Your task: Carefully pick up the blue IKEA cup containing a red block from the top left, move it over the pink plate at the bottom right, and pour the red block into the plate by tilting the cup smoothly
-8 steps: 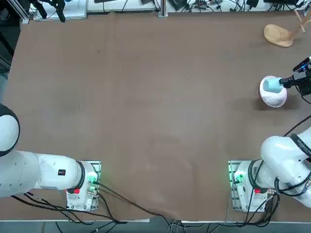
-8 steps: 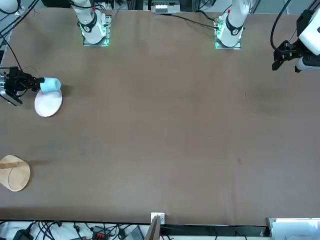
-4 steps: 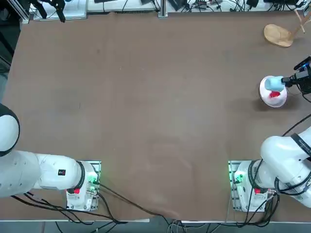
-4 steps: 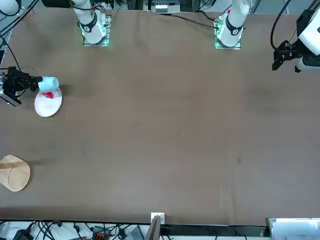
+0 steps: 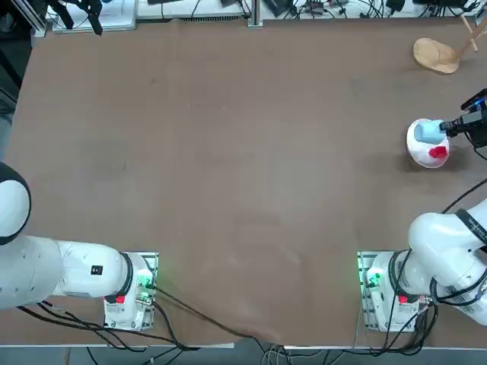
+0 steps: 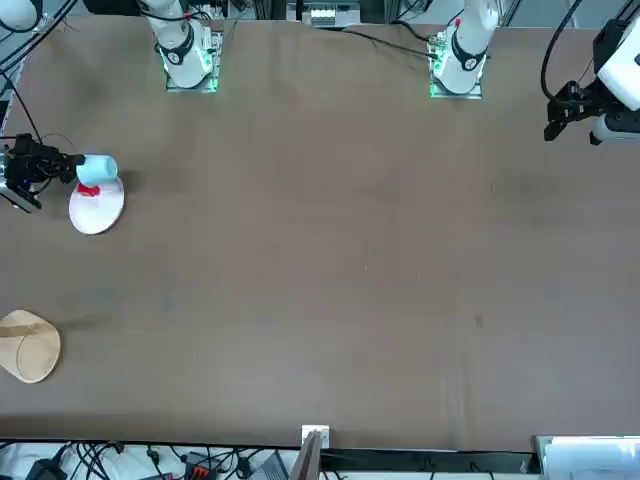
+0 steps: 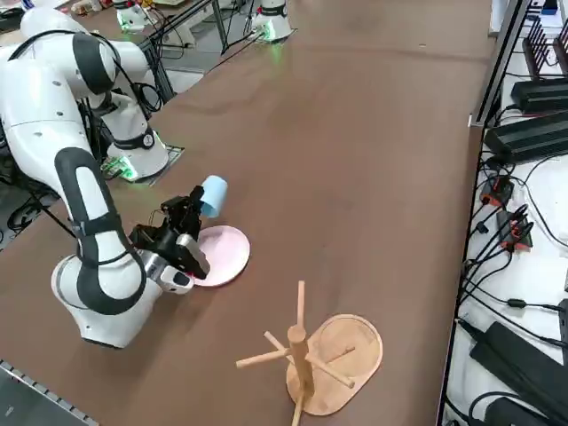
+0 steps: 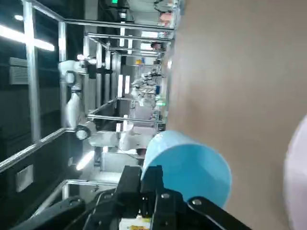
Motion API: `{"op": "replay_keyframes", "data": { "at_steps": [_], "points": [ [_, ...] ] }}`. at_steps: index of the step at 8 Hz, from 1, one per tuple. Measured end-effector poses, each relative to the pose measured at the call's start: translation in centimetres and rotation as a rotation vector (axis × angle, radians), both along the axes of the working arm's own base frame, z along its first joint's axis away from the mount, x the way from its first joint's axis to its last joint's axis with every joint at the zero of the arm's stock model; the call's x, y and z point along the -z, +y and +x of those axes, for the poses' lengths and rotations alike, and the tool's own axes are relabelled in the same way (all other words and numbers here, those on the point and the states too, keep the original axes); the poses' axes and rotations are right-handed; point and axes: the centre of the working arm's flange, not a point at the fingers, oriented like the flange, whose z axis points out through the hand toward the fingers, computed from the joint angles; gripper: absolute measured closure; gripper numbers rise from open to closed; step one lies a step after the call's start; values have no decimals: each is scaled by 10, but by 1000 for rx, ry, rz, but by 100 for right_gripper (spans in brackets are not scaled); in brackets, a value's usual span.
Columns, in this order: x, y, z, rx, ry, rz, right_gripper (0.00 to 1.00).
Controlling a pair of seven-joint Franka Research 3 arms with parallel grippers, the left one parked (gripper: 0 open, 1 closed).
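Inspected from overhead, the right gripper [image 5: 444, 130] is closed on the wall of the blue cup [image 5: 429, 132], which lies tipped on its side above the pink plate [image 5: 418, 153], between two and three o'clock on the tabletop [image 5: 251, 182]. The red block [image 5: 437, 153] is on the plate, toward its four to five o'clock edge (partly overlapped by the cup in the front view). Open room for moving extends from the plate toward nine o'clock, while the wooden rack [image 5: 436, 56] stands well apart from the plate's rim, toward twelve o'clock.
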Motion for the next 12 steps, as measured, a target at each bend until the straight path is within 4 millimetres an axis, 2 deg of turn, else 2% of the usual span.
{"op": "replay_keyframes", "data": {
  "at_steps": [1,2,3,5,6,8,10,12],
  "points": [
    [-7,3,13,-5,-6,-75,98],
    [-28,11,32,-11,-6,-162,98],
    [-60,27,51,-11,-5,-258,98],
    [-128,73,75,-14,-34,-458,98],
    [-148,98,81,-27,-68,-568,98],
    [-168,153,98,-53,-136,-799,98],
    [-175,212,117,-97,-159,-994,98],
    [-185,251,131,-126,-138,-1147,98]
  ]
}}
